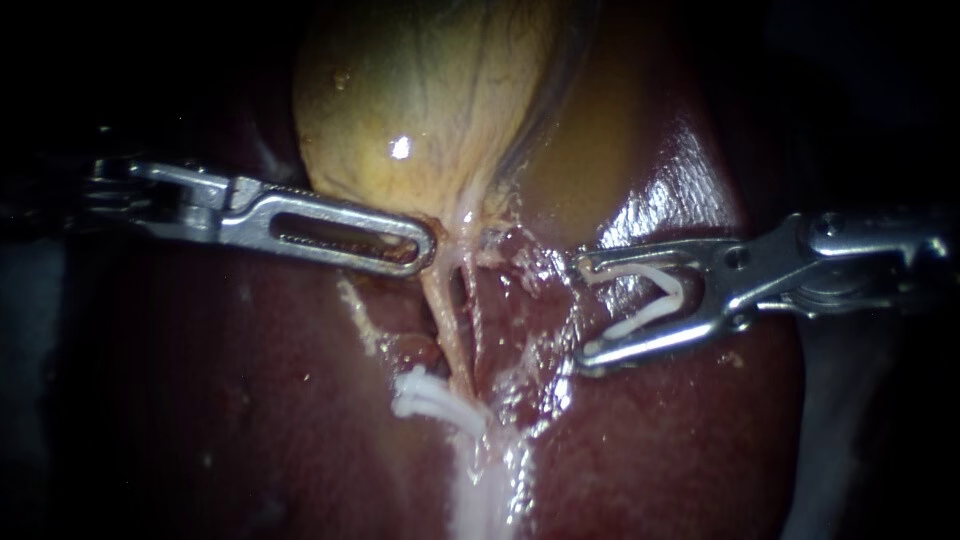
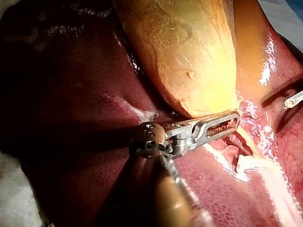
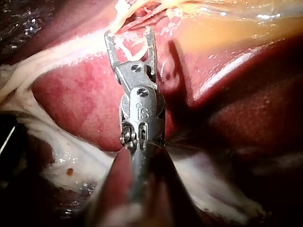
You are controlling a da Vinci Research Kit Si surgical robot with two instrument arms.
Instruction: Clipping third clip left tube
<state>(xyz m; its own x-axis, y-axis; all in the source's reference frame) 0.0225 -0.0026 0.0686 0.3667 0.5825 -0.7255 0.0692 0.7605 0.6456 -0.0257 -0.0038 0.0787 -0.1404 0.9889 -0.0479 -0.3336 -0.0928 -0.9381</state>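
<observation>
Two thin tubes run down from the yellow gallbladder (image 1: 420, 100): the pale left tube (image 1: 447, 320) and a redder right tube (image 1: 476, 315) beside it. White clips (image 1: 425, 393) sit across the left tube low down. My left instrument (image 1: 425, 245) has its slotted jaws shut on the gallbladder's lower end, just above the tubes; it shows the same way in the left wrist view (image 2: 234, 120). My right instrument (image 1: 582, 312) holds a white V-shaped clip (image 1: 650, 300) in its spread jaws, right of both tubes and apart from them. The right wrist view shows those jaws (image 3: 130, 34) just short of the tubes.
Dark red liver (image 1: 250, 400) lies all around and under the tubes. Wet raw tissue (image 1: 530, 270) lies between the tubes and my right instrument. A pale strand (image 1: 480, 490) runs down from the clips.
</observation>
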